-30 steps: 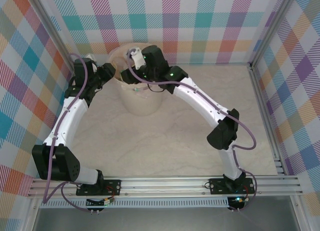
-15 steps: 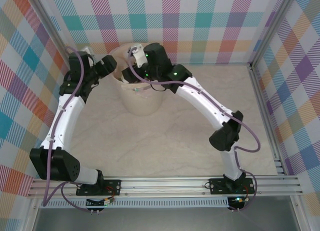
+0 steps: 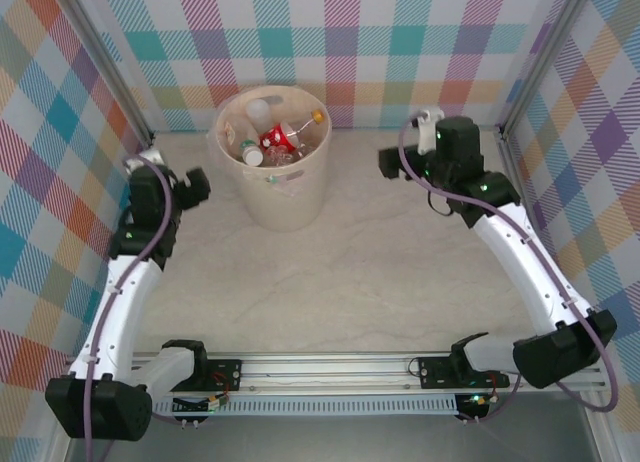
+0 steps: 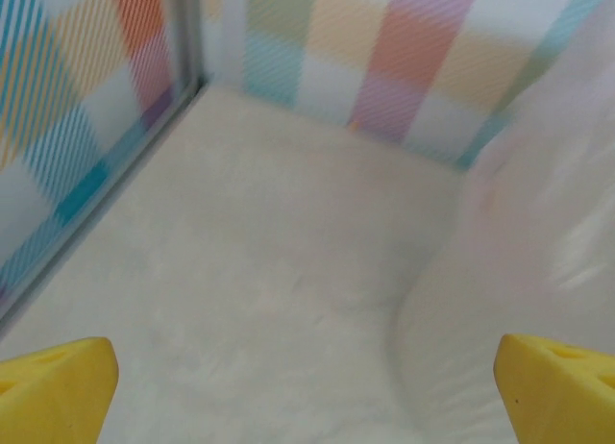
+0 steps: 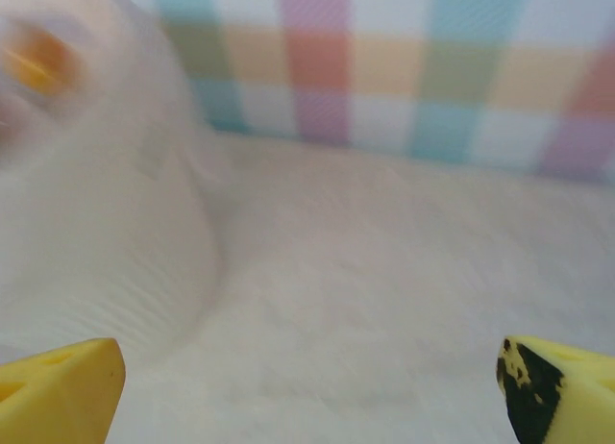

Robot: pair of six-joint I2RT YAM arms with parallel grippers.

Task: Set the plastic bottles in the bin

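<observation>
while about four bottles lie in the one bin upper left, left gripper and right gripper flank it, both spread wide, empty.

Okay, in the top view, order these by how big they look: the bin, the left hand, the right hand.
1. Bin, clearly the largest.
2. Left hand and right hand look about alike. Both are small and dark against their wrists, so I won't rank them.

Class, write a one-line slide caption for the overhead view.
Left gripper and right gripper, both open and empty, flank the bin holding the plastic bottles.
</observation>
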